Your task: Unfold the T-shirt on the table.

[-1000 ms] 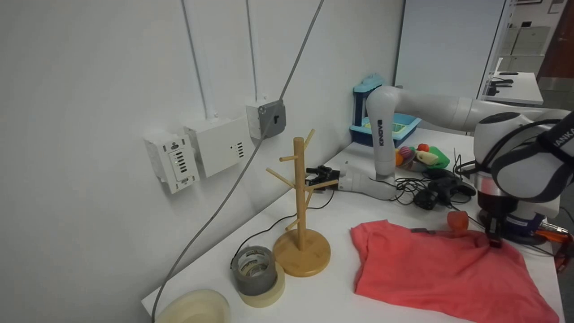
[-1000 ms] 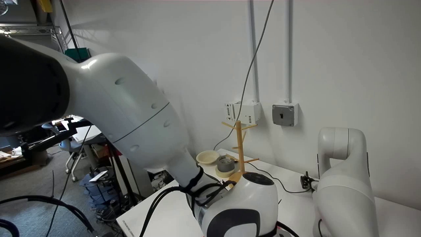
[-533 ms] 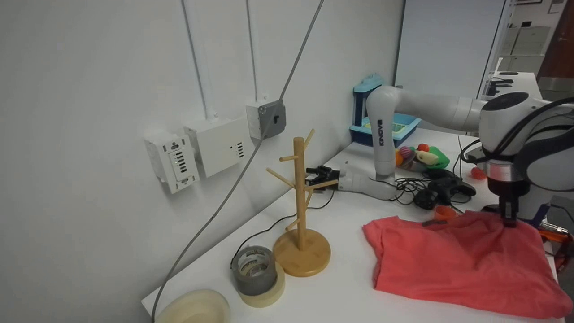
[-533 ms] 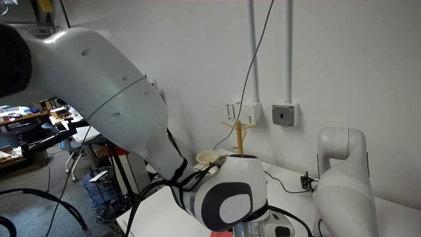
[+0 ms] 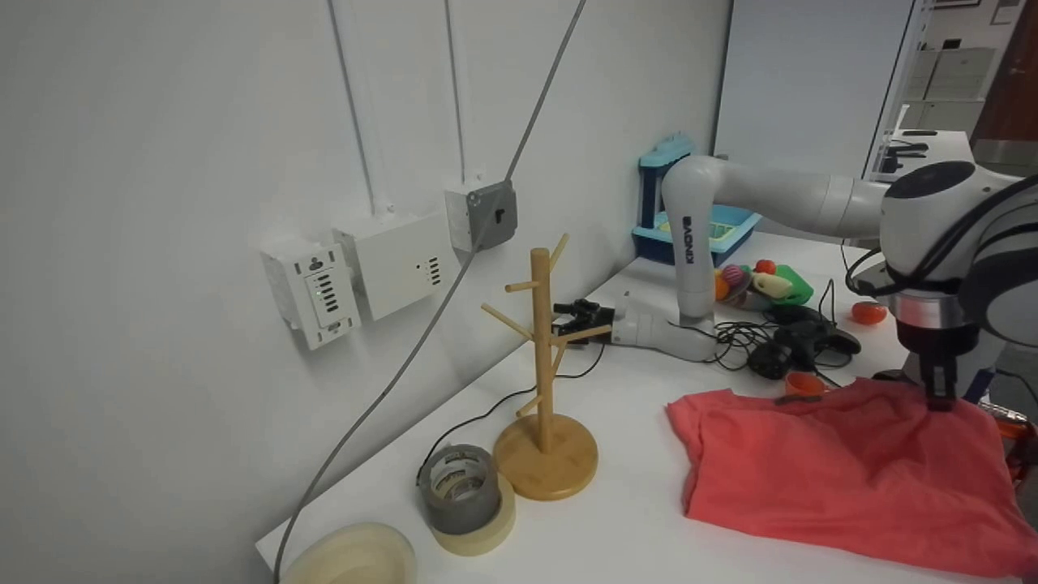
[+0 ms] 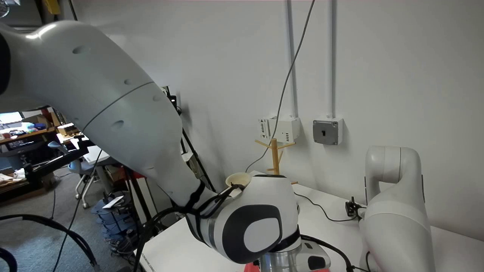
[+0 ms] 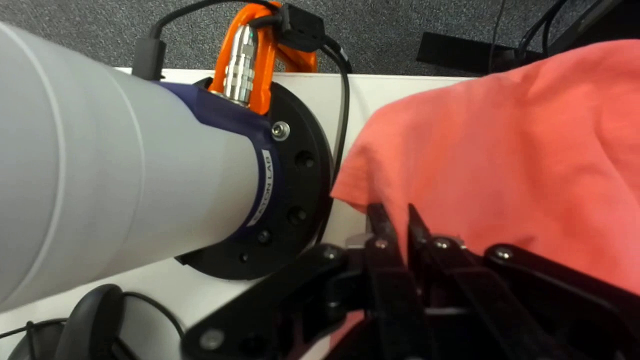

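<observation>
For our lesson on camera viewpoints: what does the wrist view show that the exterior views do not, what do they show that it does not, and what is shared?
Only the wrist view shows the EATON LAB label and how the T-shirt is pinched in the hand.

Only the exterior views show the wooden stand, the cream bowl and the grey switch box; all three appear in both exterior views.

Shared: the coral-red T-shirt and the white table appear in every view; the hand also shows in an exterior view.
</observation>
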